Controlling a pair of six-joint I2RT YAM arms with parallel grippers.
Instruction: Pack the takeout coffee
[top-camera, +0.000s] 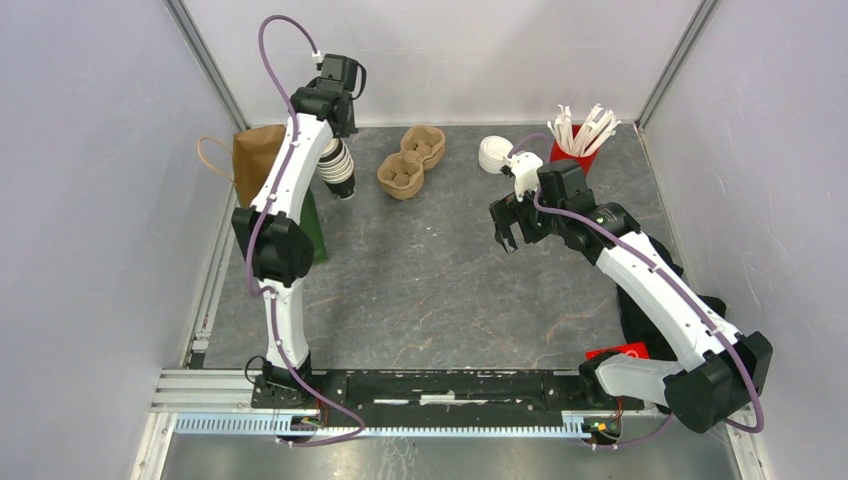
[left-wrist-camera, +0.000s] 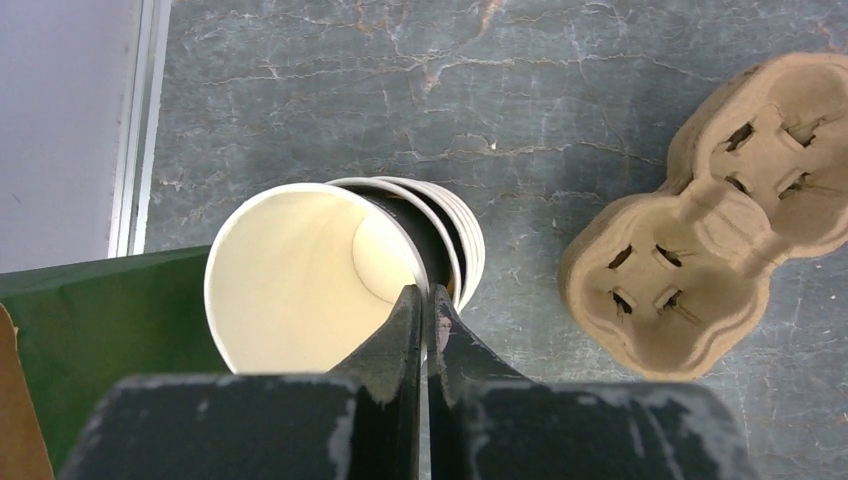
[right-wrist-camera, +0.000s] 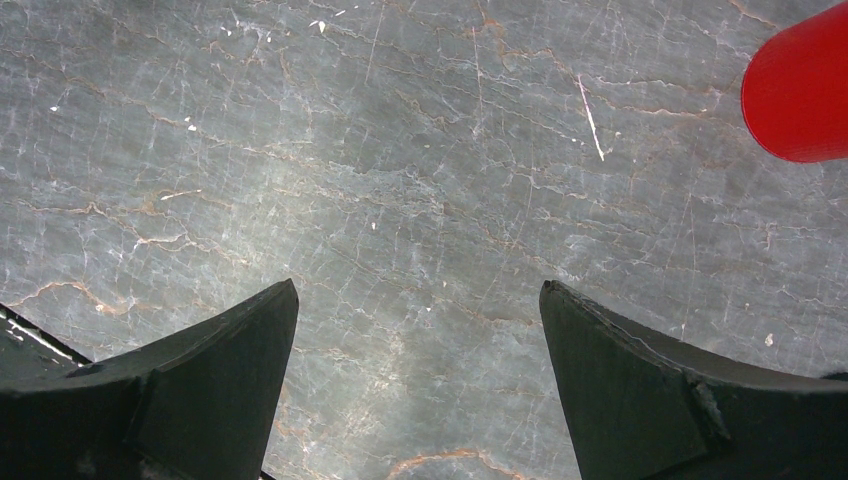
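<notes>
**A:** Where is the takeout coffee?

**B:** No lidded cup shows in any view. The nearest thing to it is the top cup (left-wrist-camera: 290, 280) of the stack of cups (left-wrist-camera: 465, 240), at about 10 o'clock on the table (right-wrist-camera: 400, 150) in the top view. It is lidless and empty.

**A:** And the grip?

**B:** The left gripper (left-wrist-camera: 427, 298) is pinched closed on that cup's wall, one finger inside the rim and one outside. That is thin paper held at a single spot, so I'd expect it to dent or slip out if the pull goes crooked.

**A:** Anything worse?

**B:** Nested cups cling. A lift could drag a second cup along or tip the whole stack, and I can't tell whether the top cup is free of the others. The cup carrier (left-wrist-camera: 720, 200) sits at 3 o'clock of the stack, near enough for a toppling stack to knock it.

**A:** The other arm?

**B:** The right gripper (right-wrist-camera: 418, 295) hangs over bare table with its fingers wide apart, holding nothing. In the top view the stack of lids (top-camera: 493, 153) lies at its 12 o'clock and the red cup (top-camera: 572, 150) at its 1 o'clock. A careless reach for a lid could brush that cup and scatter its white sticks (top-camera: 585, 125).
</notes>
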